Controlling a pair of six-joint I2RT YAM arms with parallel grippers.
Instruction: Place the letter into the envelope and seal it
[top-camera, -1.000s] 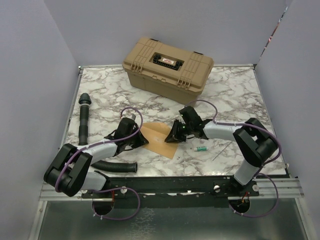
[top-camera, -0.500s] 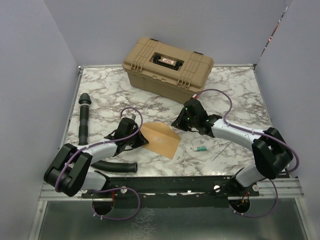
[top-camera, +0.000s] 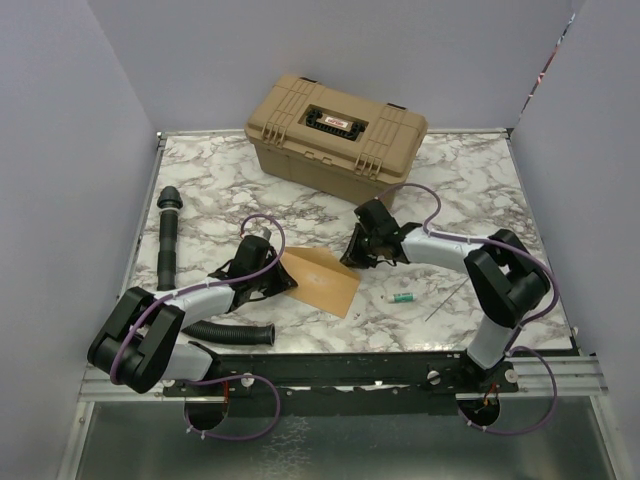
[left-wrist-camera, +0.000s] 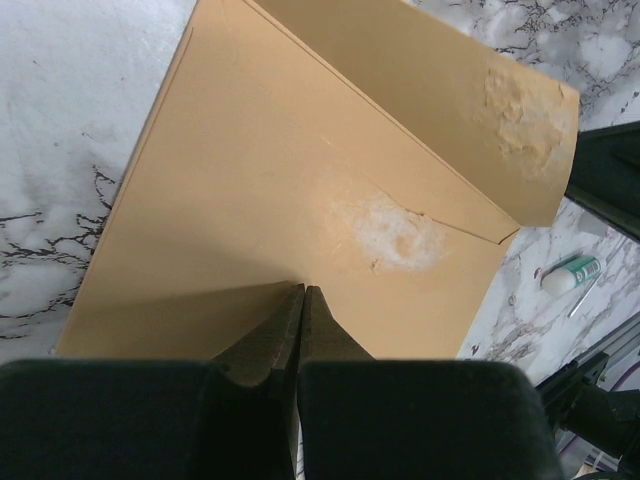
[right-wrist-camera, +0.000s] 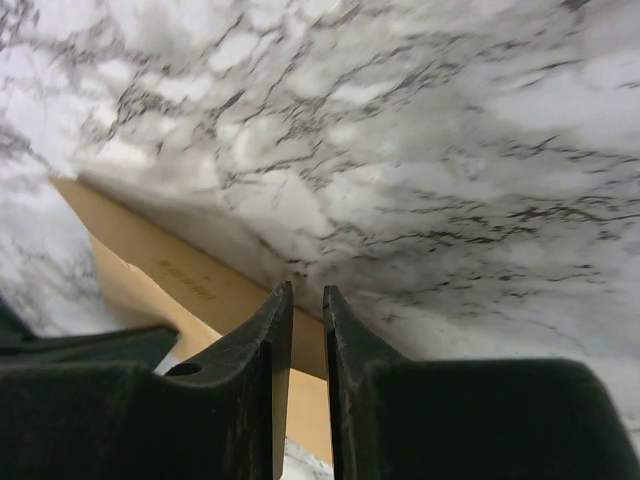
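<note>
The kraft-brown envelope (top-camera: 322, 278) lies flat on the marble table (top-camera: 470, 190), between the two arms. In the left wrist view the envelope (left-wrist-camera: 260, 190) fills the frame, its flap (left-wrist-camera: 450, 90) standing open at the upper right and showing pale scuffed patches. My left gripper (left-wrist-camera: 303, 292) is shut, its tips resting on the envelope's face near the left end (top-camera: 285, 280). My right gripper (top-camera: 350, 256) hovers at the envelope's far right edge (right-wrist-camera: 190, 275), jaws a narrow gap apart with nothing between them (right-wrist-camera: 308, 292). The letter is hidden from view.
A tan hard case (top-camera: 336, 126) stands at the back of the table. A black tube (top-camera: 168, 236) lies at the left, a corrugated black hose (top-camera: 236, 333) near the front edge. A small white-and-green glue stick (top-camera: 402, 298) and a thin rod (top-camera: 445, 300) lie right of the envelope.
The right gripper lifted off the envelope toward the case, then came back down to the envelope's far right edge. The left gripper stayed shut on the envelope's face.
</note>
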